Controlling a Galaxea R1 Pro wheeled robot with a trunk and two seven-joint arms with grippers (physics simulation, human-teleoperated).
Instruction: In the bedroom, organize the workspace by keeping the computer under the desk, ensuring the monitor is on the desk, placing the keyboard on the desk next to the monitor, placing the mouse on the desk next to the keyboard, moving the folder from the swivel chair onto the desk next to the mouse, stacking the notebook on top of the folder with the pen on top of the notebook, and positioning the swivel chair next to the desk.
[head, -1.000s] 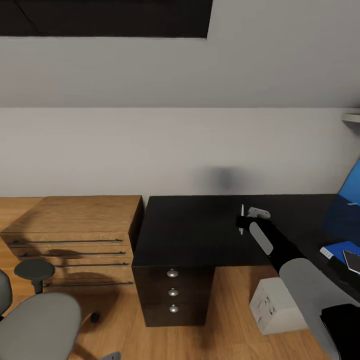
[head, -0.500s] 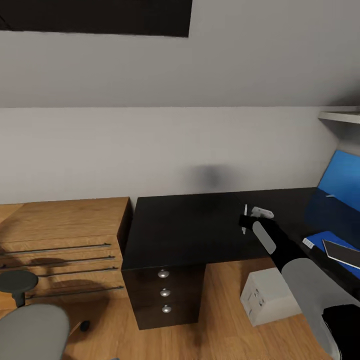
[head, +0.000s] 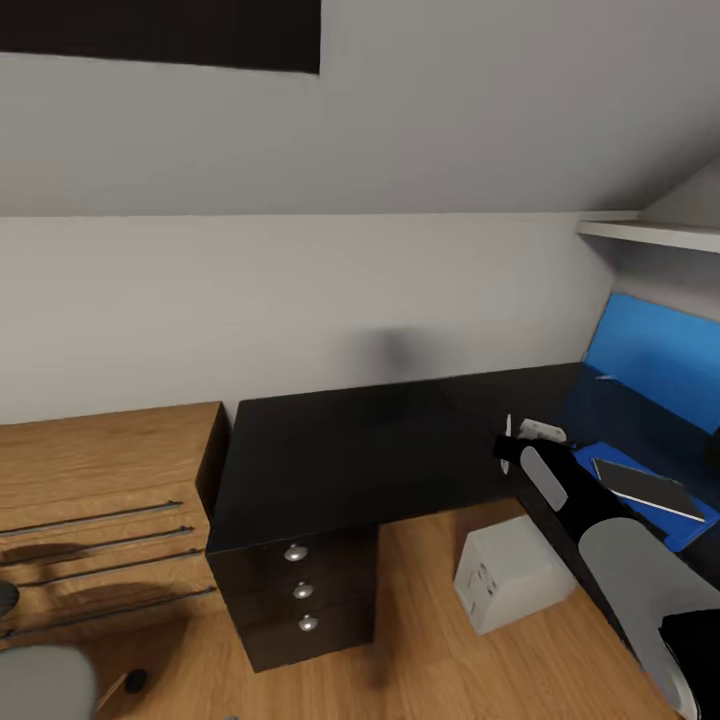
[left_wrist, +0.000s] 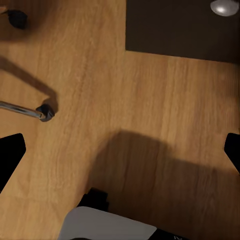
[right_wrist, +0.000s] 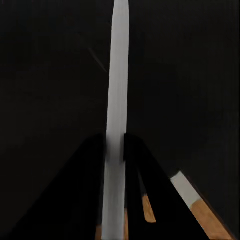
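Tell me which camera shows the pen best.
The right wrist view: the pen runs long and white between the right gripper's fingers, above the black desk. The head view shows it as a small sliver.

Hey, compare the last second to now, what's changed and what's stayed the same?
The camera has swung to the right: the desk, wooden dresser and white computer slid left in the head view, the swivel chair nearly left it, and more of the blue folder and the notebook on it came in. Unchanged: the right gripper stays shut on the white pen over the desk.
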